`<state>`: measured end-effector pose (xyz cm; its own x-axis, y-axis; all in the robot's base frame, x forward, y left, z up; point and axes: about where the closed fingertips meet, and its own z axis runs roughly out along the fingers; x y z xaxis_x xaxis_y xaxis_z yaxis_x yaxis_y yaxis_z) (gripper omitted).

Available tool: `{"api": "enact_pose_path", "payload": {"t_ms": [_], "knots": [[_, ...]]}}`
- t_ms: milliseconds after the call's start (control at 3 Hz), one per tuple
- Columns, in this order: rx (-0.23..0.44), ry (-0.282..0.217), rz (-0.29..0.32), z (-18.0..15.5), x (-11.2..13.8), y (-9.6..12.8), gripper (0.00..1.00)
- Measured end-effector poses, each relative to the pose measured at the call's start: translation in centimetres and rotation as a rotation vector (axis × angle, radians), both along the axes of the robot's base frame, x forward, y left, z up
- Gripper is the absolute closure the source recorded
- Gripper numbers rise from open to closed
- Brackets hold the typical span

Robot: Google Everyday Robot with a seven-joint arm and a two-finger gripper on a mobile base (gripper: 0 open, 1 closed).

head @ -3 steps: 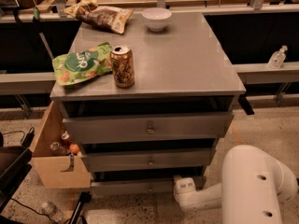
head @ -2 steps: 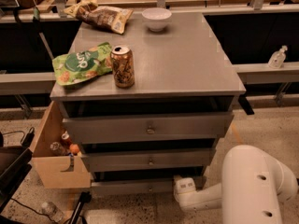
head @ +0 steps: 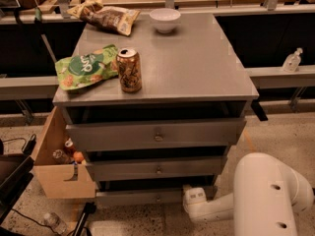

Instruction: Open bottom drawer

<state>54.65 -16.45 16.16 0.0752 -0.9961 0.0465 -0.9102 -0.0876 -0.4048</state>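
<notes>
White gripper (head: pixel 195 199), low down, just beside the right end of the bottom drawer (head: pixel 142 197); whether the jaws stand apart or together cannot be told. Bottom drawer: slim grey front, lowest of three, its knob well left of the gripper. Above it: mid drawer (head: pixel 157 169), top drawer (head: pixel 156 134). On the table (head: pixel 197 68): can (head: pixel 129 71), green bag (head: pixel 82 73), white bowl (head: pixel 165 19).

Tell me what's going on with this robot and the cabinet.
A white robot arm reaches in low at the grey cabinet. Its end effector is at the right end of the bottom drawer, to the right of its small knob. The drawer doesn't look pulled out yet. On top sit a can, a green bag, a brown bag and a white bowl.
</notes>
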Motion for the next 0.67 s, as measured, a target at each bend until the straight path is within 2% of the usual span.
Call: {"api": "enact_pose_path", "payload": {"t_ms": [333,667], "knots": [[0.0,0.0,0.0,0.0,0.0,0.0,0.38],[0.0,0.0,0.0,0.01,-0.01,0.0,0.07]]}}
